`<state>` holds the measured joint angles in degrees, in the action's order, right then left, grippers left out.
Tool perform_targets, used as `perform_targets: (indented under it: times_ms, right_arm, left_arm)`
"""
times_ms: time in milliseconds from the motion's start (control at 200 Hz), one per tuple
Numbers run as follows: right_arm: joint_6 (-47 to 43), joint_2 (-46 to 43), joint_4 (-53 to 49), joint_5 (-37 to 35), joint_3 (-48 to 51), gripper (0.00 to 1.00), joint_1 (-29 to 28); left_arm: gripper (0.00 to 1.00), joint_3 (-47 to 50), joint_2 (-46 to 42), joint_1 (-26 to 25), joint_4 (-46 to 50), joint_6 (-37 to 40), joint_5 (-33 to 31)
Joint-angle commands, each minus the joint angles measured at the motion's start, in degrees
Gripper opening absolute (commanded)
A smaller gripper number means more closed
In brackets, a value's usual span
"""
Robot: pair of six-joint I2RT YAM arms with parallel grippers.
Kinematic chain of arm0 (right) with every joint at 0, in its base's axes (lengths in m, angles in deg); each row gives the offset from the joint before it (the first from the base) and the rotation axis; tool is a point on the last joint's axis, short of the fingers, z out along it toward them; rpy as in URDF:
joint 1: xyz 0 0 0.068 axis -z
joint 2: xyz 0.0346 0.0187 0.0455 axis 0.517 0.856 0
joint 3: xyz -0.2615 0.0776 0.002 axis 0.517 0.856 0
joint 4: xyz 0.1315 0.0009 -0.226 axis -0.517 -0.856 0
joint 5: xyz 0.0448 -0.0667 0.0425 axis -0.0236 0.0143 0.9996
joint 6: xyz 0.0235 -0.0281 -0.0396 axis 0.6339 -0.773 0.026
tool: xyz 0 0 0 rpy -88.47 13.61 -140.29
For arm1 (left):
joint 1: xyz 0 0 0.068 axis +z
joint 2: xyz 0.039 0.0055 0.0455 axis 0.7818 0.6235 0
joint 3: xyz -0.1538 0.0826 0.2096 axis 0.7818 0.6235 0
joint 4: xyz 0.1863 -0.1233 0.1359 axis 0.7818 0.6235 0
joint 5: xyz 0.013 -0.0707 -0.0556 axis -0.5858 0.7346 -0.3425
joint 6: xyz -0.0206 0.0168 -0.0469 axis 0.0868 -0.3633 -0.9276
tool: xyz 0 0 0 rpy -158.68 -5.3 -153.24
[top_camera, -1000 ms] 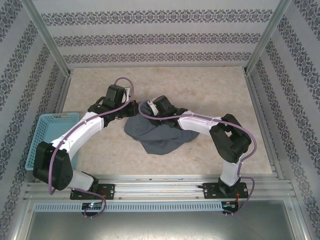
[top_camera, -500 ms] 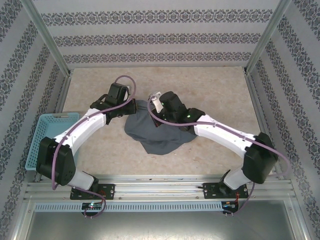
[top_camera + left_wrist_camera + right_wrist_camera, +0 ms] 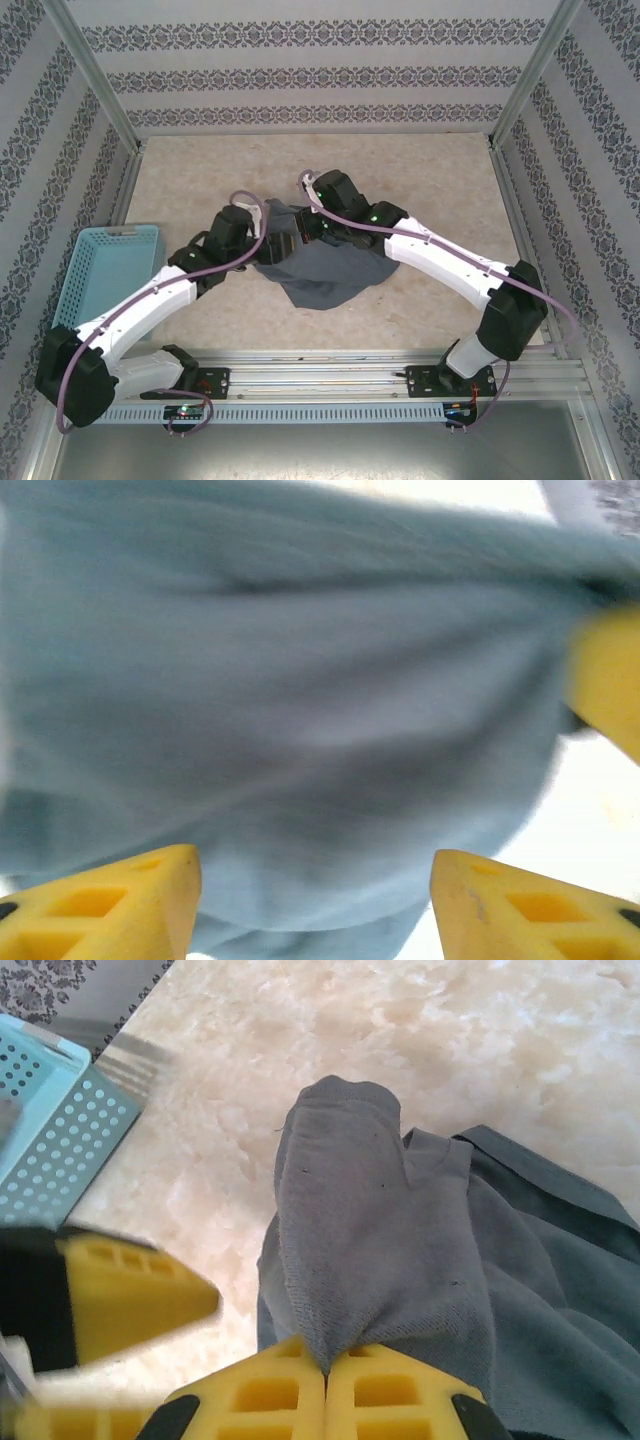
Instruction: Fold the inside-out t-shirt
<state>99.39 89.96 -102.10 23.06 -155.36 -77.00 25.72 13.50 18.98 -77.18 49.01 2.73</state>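
Pinching is seen at the right gripper [image 3: 325, 1362]: its yellow fingers [image 3: 410, 1370] are pressed together w/ a raised fold of the t-shirt [image 3: 370, 1230] clamped between them. The fold stands up directly ahead of the tips. The rest of the shirt is spread to the right of the gripper, on the pale marbled table [image 3: 520, 1050]. A blue basket [image 3: 45, 1130] is seen further off, ahead & to the left of that gripper. The left gripper [image 3: 312, 865] is held w/ fingers wide apart; blurred grey cloth is seen directly ahead of them & between the tips. A yellow finger of the other gripper is seen to its right, against the cloth. From above, both grippers are placed close together at the shirt's far edge, left one just left of the right. The shirt is bunched in a heap approx. mid-table, nearer the arm bases than the tips are.
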Motion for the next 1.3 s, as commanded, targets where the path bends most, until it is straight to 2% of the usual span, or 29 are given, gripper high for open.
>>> perform_targets:
  times_ms: [0, 95, 235, 345, 605, 734, 909, 1124, 1294]
  right_arm:
    - [4.3, 1.0, -1.8, -0.1, -2.9, 0.00, 0.1]
    - [5.9, 0.8, -1.3, -0.2, -2.6, 0.00, -0.1]
    - [7.3, 0.5, -1.4, -1.8, -1.7, 0.00, -0.3]
    - [7.7, -0.2, -1.6, -3.3, -0.7, 0.00, -0.2]
    - [7.6, -1.7, -2.3, -7.1, 0.1, 0.00, 1.3]
    - [5.4, -1.0, -2.7, -6.4, -1.1, 0.00, 2.6]
    - [-4.3, 1.2, -4.1, -3.4, -4.8, 0.00, 3.7]
    - [-19.2, 1.7, -5.9, -4.6, -4.9, 0.00, 3.9]
    - [-23.1, 1.9, -5.8, -0.8, -4.8, 0.00, 3.3]
  left_arm:
    - [0.66, 3.7, 1.2, -2.5, -13.9, -4.5, 1.8]
    - [0.67, 5.4, 4.7, -2.6, -22.3, -7.5, 3.0]
    - [0.66, 3.7, 9.9, -2.6, -26.1, -8.8, 3.4]
    - [0.59, 3.1, 11.5, -2.6, -26.7, -8.8, 2.4]
    - [0.13, 3.1, 11.4, -2.6, -22.2, -6.1, 0.0]
    - [0.00, 4.0, 10.4, -2.6, -20.9, -4.9, -0.3]
    - [0.00, 6.0, 9.3, -2.6, -19.0, -3.3, -0.3]
    - [0.00, 7.9, 7.7, -2.6, -18.9, -1.8, 0.3]
    - [0.00, 7.3, 9.7, -2.6, -19.4, -1.9, 0.8]
